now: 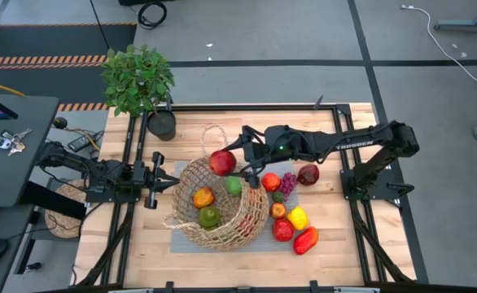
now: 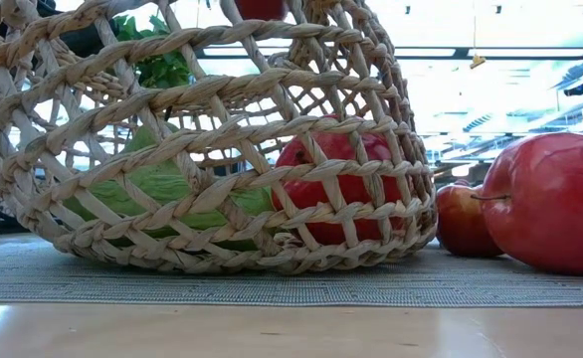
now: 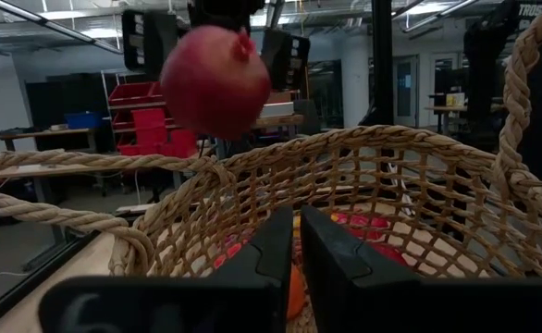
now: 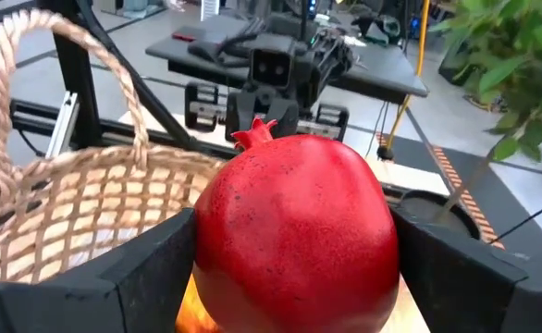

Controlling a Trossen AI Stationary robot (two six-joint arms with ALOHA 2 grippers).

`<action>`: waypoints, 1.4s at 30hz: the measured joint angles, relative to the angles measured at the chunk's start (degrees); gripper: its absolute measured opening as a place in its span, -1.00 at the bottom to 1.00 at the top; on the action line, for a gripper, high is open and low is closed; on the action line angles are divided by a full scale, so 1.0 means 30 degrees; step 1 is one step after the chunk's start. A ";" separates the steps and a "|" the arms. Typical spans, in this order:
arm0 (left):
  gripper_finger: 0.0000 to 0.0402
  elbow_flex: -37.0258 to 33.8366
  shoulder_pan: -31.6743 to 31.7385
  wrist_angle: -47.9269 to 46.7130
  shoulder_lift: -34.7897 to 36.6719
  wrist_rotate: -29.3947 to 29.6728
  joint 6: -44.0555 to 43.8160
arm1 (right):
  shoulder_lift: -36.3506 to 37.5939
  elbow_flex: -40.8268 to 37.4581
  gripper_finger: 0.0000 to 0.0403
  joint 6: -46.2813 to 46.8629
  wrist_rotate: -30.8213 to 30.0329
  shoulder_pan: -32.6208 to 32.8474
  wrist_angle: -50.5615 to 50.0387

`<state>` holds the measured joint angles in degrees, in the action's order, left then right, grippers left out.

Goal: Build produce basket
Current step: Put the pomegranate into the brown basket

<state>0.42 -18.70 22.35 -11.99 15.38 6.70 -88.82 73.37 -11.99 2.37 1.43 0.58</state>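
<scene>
The tan wicker basket point(image 1: 247, 221) sits on a grey mat, with an orange piece point(image 1: 203, 197) and two green pieces point(image 1: 210, 217) inside. More produce lies on the mat to its right, among it purple grapes point(image 1: 288, 183), a yellow piece point(image 1: 298, 218) and several red ones point(image 1: 282, 230). My right gripper point(image 1: 225, 167) is shut on a red pomegranate point(image 1: 222, 163) above the basket's far rim. My left gripper point(image 1: 173, 183) is shut at the basket's left rim point(image 3: 345, 139). My right gripper pinches the pomegranate's two opposite sides point(image 4: 206, 250) between its two fingers point(image 4: 151, 268), coming nearly level from the table's right. The fruit is lifted clear above the basket, its crown point(image 4: 252, 134) pointing toward the left arm. My left gripper's shut fingers point(image 3: 285, 245) stand against the basket's wall; whether they touch it I cannot tell.
A leafy potted plant point(image 1: 138, 77) in a dark pot point(image 1: 161, 126) stands at the table's far left. A flat woven disc point(image 1: 63, 213) lies beyond the left edge. Black frame rails point(image 1: 348, 122) run along the table's sides.
</scene>
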 joint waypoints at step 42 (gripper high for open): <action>-0.86 -0.0004 -0.0004 0.0001 0.0001 0.0002 -0.0006 | -0.0029 -0.0854 0.74 -0.0067 -0.0479 -0.0281 0.0234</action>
<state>0.41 -18.72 22.35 -11.98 15.39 6.68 -88.90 70.81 -12.19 0.93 0.59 1.28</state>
